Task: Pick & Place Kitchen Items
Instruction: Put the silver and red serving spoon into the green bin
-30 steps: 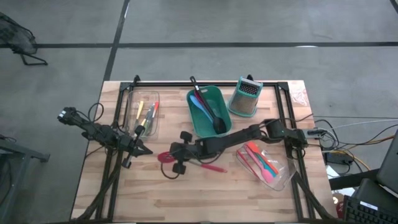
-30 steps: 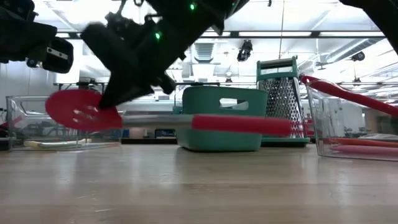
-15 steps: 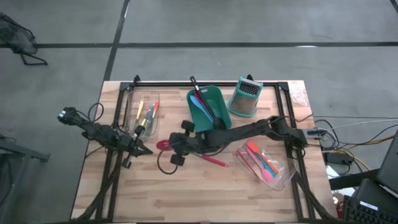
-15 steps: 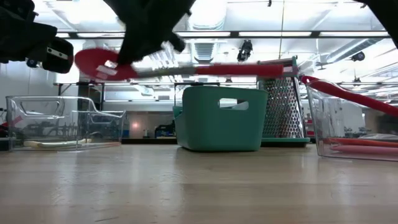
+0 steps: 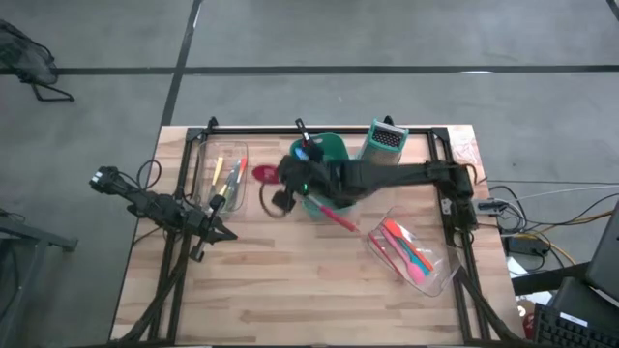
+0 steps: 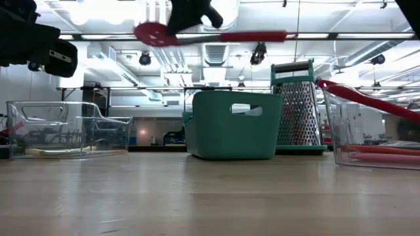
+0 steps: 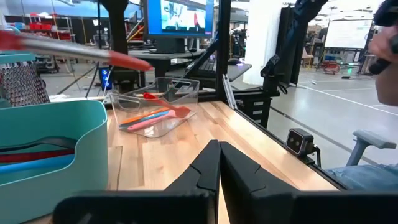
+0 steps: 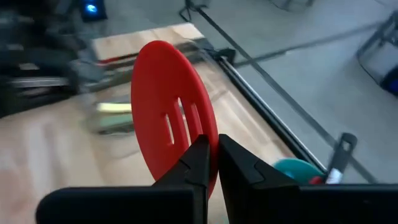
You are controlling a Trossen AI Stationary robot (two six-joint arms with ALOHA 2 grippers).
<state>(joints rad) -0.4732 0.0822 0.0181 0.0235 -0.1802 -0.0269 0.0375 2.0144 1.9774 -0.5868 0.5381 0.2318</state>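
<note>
Above the near end of the teal bin [image 5: 324,155], I have the red slotted spatula [image 8: 173,130] held well off the desk [image 5: 290,290], its head clamped between the closed fingers of the right end effector [image 5: 282,184] and its red handle trailing back toward the right arm. In the low view the spatula hangs roughly level, high over the bin's rim, so I judge it mid-carry and not yet placed.

Inside the teal bin I can already see a black-headed spoon [image 5: 302,130] and something blue [image 5: 308,153], so some items look sorted. A clear tray [image 5: 224,179] on the left side holds thin yellow and orange tools [image 5: 221,174]. Another clear tray [image 5: 411,253] on the right holds red, pink and blue utensils [image 5: 401,242], which may be waiting their turn, though I cannot tell which tray is source and which is goal. The box grater [image 5: 381,150] stands just beside the bin.

My left end effector [image 5: 215,230] waits well above the desk by the left tray, fingers together and holding nothing.
</note>
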